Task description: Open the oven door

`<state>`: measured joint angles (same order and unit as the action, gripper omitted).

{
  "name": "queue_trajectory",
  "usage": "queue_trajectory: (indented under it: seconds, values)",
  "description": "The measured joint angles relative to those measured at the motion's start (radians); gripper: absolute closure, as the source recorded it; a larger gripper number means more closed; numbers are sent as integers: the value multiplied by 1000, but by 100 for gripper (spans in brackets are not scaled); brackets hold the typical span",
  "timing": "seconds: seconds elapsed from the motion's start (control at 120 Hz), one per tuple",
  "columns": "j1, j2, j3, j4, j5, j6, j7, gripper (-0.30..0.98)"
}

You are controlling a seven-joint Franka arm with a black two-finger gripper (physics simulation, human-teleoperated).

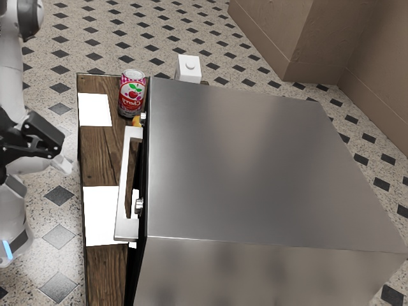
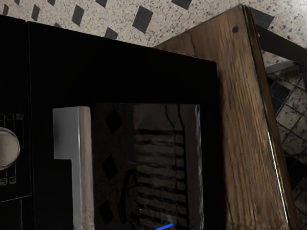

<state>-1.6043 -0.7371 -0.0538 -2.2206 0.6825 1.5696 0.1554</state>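
Oven door (image 2: 120, 76): shut as far as I can see, its black face lying flush in the front of the oven (image 1: 236, 166); nothing of the opening is done.
Bar handle (image 1: 122, 185): on the door's outer face, jutting out over the wooden table (image 1: 99, 150) toward the table edge nearest my arm (image 1: 11, 83); nothing touches it.
Oven's place: standing on the table, its front set back from that edge, so a strip of wood lies in front of the door.
Gripper (image 1: 62, 164): out past the table's near edge, level with the half of the handle nearer the can and apart from it. I cannot tell whether it is spread or closed; I see nothing in its grasp and no contact with the oven.
Control knobs (image 1: 138, 206): on the oven front, close to the handle; I'd want to keep clear of them on the way in.
Cherry can (image 1: 132, 92): upright near the table corner at the exterior view's upper left, beside the oven front and near one end of the handle; a wide swing could knock it.
Left to do: all of it, I judge: reach the handle, take hold or hook it, then draw the door open.
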Motion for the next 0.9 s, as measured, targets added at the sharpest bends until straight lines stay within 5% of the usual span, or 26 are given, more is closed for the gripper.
queue_trajectory:
  seconds: [0.25,0.6,0.9]
  values:
    - [-8,0,77,-6,-61,-29,-18,0]
    - [-28,1,211,-12,40,27,-31,0]
    - [-32,0,235,-18,40,55,-70,0]
